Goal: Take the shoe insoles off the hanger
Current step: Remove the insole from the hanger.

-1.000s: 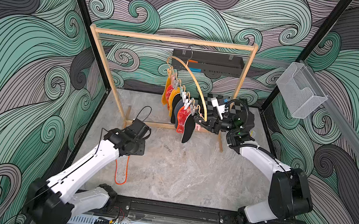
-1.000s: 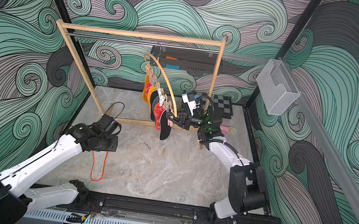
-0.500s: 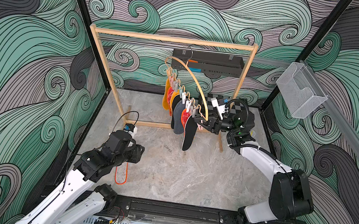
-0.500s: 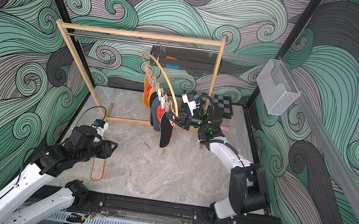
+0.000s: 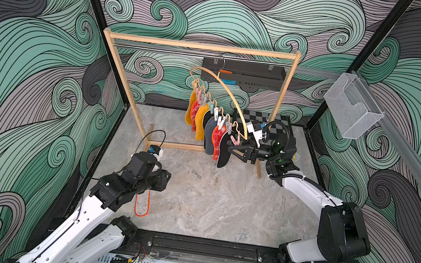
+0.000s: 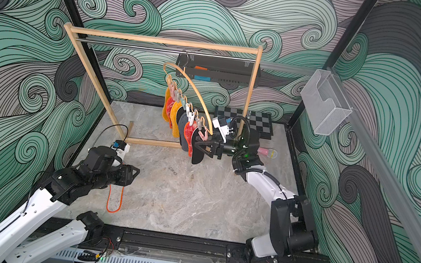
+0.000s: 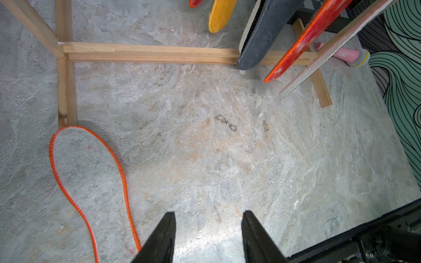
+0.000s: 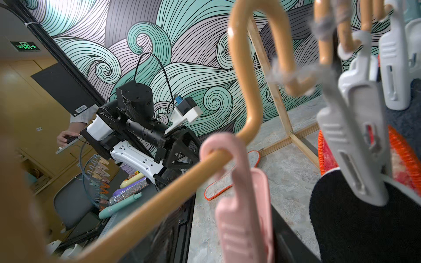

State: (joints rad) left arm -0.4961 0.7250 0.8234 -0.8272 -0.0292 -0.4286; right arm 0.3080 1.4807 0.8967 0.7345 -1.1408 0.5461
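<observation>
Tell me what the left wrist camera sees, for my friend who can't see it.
A pale insole with an orange edge lies flat on the floor beside the open left gripper. Other insoles hang over the wooden rack.

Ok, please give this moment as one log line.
left gripper: open, empty | right gripper: open at pink peg | pale insole: on table | other insoles: on hanger

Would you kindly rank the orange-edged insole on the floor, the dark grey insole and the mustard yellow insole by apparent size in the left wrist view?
1. orange-edged insole, nearest the camera.
2. dark grey insole, cropped by the picture edge.
3. mustard yellow insole, only its tip showing.
True sizes unsure.
</observation>
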